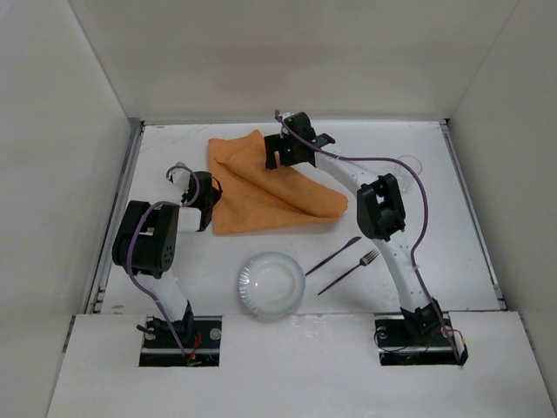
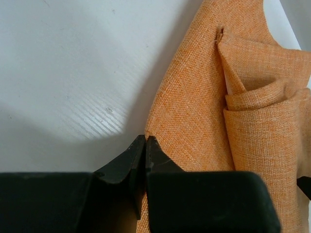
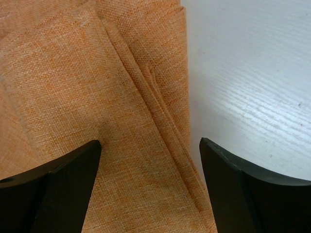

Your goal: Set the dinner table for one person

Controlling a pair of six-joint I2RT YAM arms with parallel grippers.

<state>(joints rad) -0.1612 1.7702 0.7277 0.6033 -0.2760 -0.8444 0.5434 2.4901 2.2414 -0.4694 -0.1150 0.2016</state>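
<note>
The orange cloth placemat [image 1: 261, 187] lies folded and rumpled at the back middle of the white dinner table [image 1: 452, 244]. My left gripper [image 1: 207, 209] is at the cloth's left edge. In the left wrist view the left gripper [image 2: 146, 138] is shut, pinching the edge of the placemat [image 2: 194, 121]. My right gripper [image 1: 280, 157] hovers over the cloth's far right edge. In the right wrist view the right gripper [image 3: 149, 141] is open and straddles a folded edge of the placemat [image 3: 73, 73]. A clear plate [image 1: 271, 283], a knife [image 1: 333, 255] and a fork [image 1: 348, 272] lie near the front.
A clear glass [image 1: 407, 165] stands at the back right beside the right arm's elbow. White walls enclose the table on three sides. The arm bases sit at the near edge.
</note>
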